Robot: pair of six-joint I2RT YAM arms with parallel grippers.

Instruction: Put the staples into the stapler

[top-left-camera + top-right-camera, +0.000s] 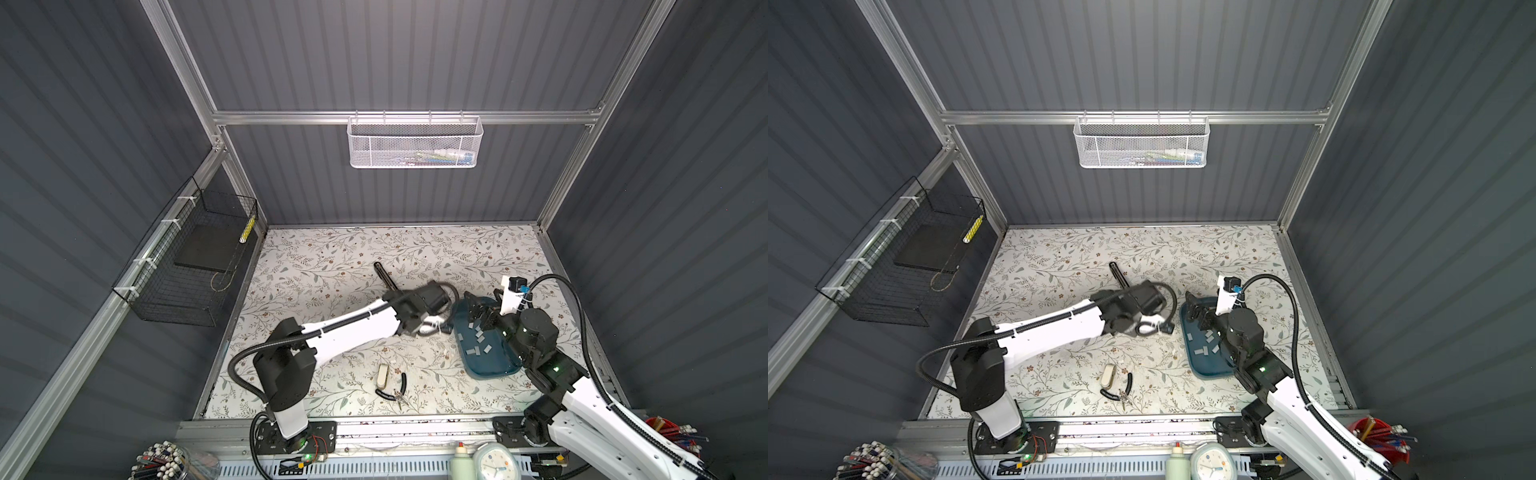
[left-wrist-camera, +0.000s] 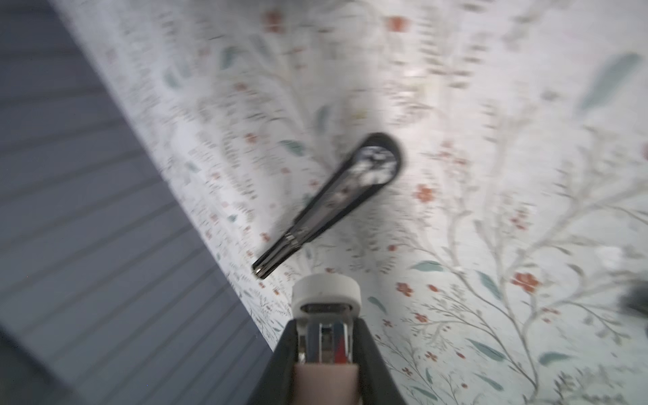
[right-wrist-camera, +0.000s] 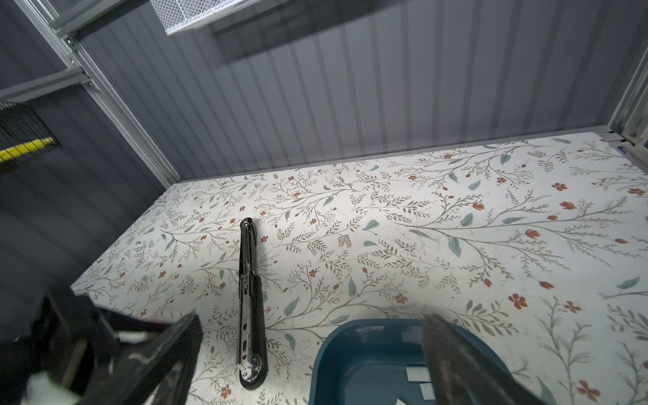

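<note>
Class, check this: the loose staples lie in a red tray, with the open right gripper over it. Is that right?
No. Both top views show the tray is dark blue, not red; the staples and open right gripper are as stated.

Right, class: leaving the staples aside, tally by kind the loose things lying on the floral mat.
stapler: 1
tray: 1
pliers: 1
white oblong item: 1
Total: 4
</note>
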